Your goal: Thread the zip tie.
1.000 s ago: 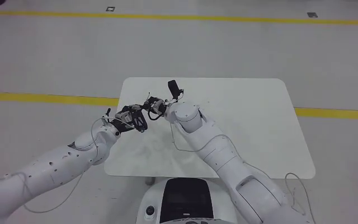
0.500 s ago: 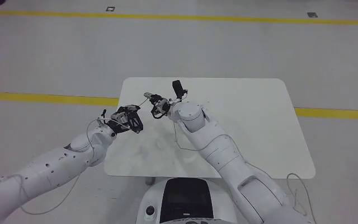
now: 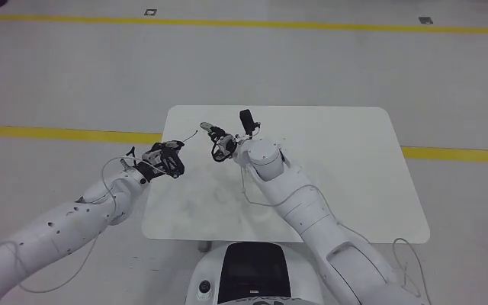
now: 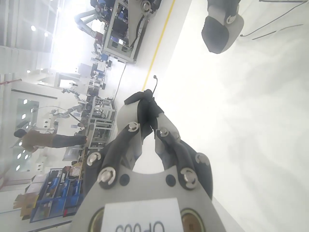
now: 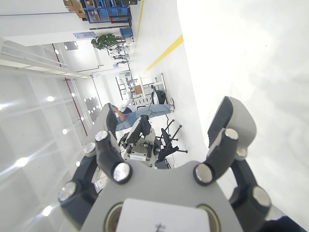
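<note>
Above the left edge of the white table [image 3: 343, 175], the right gripper [image 5: 166, 112] hangs spread and empty, the left gripper [image 4: 147, 102] clamped on the black zip tie [image 4: 156, 83]; its thin end could flex and miss if alignment drifts.

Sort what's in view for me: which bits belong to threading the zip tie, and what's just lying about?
Job: zip tie, pinched in the left gripper; right gripper, open, close by.
Lying about: table; thin dark strands seen against it, which I cannot identify.
</note>
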`<state>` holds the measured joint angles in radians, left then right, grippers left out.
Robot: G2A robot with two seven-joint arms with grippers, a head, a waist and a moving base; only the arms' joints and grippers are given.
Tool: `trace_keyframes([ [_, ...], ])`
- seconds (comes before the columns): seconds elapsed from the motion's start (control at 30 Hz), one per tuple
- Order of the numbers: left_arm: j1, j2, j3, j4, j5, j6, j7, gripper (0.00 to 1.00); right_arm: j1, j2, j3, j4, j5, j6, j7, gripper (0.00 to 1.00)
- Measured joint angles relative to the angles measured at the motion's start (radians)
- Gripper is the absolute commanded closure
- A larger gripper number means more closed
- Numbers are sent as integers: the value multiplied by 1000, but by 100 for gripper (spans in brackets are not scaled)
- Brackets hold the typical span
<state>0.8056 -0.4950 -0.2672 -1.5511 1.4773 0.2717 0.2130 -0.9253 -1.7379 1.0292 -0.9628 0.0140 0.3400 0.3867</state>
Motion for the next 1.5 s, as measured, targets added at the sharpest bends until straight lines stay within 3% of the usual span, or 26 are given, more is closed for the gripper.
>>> trace_keyframes([
  [0.2, 3, -5, -15, 10, -37, -14, 0, 100, -1, 0, 1, -1, 1, -1, -1, 0],
  [0.37, 7, -13, -50, 34, -105, -48, 12, 100, -34, 14, 30, -43, -2, -50, 7, 0],
  [0.57, 16, -17, -88, 53, -170, -105, 37, 100, -73, 58, 92, -105, -59, -156, 193, 0],
  [0.67, 23, -19, -104, 58, -187, -131, 46, 100, -75, 80, 103, -113, -98, -211, 341, 0],
  [0.77, 26, -20, -114, 67, -174, -149, 35, 100, -69, 87, 112, -101, -94, -218, 454, 0],
  [1.0, 25, -20, -115, 68, -167, -147, 30, 100, -73, 87, 113, -103, -94, -219, 405, 0],
  [1.1, 26, -23, -121, 73, -179, -157, 25, 100, -87, 97, 129, -116, -105, -251, 386, 0],
  [1.3, 21, -27, -162, 113, -260, -269, 51, 100, -136, 138, 201, -182, -155, -380, 458, 0],
  [1.5, 9, -28, -198, 157, -297, -394, 63, 100, -174, 170, 247, -231, -168, -466, 556, 0],
])
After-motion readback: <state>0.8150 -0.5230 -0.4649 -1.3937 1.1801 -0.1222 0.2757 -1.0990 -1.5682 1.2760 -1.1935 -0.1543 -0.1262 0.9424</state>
